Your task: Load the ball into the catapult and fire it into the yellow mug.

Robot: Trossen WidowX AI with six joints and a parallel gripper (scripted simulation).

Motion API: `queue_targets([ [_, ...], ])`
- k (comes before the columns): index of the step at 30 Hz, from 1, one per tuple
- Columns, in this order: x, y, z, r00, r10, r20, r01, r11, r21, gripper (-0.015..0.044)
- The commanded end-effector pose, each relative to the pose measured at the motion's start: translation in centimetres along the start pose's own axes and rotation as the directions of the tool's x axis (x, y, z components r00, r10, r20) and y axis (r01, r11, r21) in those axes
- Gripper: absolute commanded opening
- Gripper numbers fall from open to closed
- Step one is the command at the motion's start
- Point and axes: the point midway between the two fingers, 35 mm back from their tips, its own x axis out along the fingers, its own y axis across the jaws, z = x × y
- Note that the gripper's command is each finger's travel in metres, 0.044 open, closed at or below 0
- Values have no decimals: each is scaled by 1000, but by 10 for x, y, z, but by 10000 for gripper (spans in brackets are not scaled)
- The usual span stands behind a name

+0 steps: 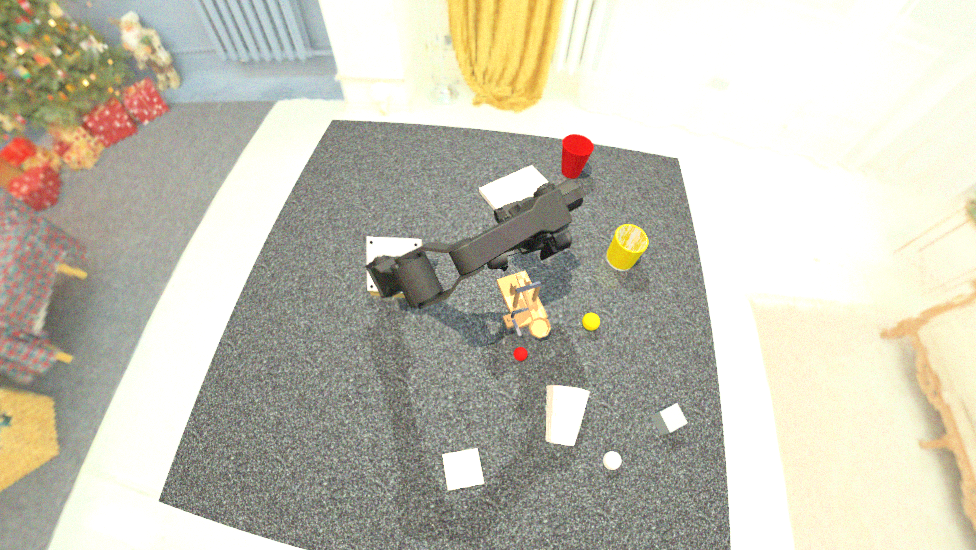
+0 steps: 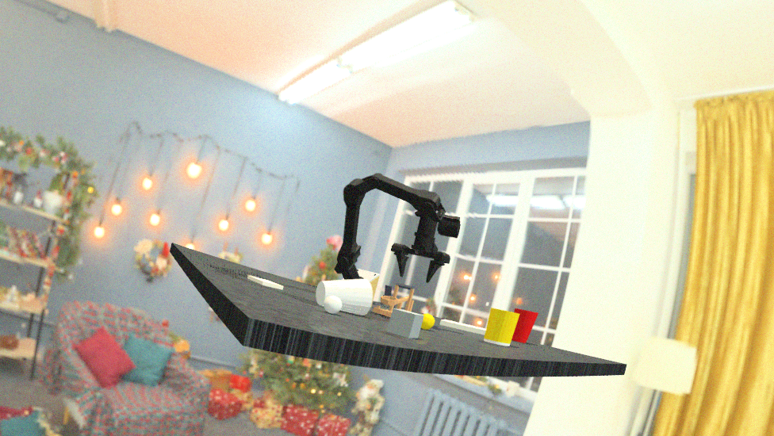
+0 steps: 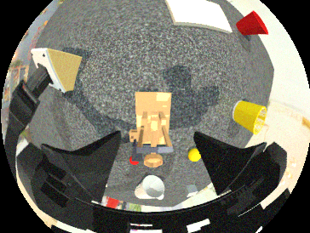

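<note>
The wooden catapult [image 1: 522, 304] [image 2: 395, 300] [image 3: 152, 122] stands mid-table, its round cup end toward the front with no ball in it. A yellow ball [image 1: 590, 321] [image 2: 428, 321] [image 3: 193, 154] lies to its right and a small red ball [image 1: 520, 353] [image 3: 134, 160] in front of it. The yellow mug [image 1: 626, 246] [image 2: 500, 326] [image 3: 250, 116] stands upright further right. My gripper [image 1: 529, 251] [image 2: 417, 273] [image 3: 158, 134] is open and empty, pointing down, high above the catapult's rear end.
A red cup [image 1: 575, 155] [image 2: 525, 324] [image 3: 252, 24] and a white slab [image 1: 513, 185] [image 3: 198, 13] are at the back. A white cup [image 1: 565, 414] [image 2: 346, 296] on its side, a white ball [image 1: 611, 459] [image 2: 332, 304], a grey cube [image 1: 669, 418] [image 2: 404, 323] and a white tile [image 1: 462, 468] lie in front.
</note>
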Motion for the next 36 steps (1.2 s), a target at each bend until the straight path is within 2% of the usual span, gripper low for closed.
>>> queue_targets([
  [1,1,1,0,1000,9,-14,-9,1000,-24,440],
  [3,9,1,0,1000,9,-14,-9,1000,-24,440],
  [7,46,2,-1,1000,8,-15,-9,1000,-24,440],
  [36,86,2,-3,1000,8,-16,-9,1000,-24,440],
])
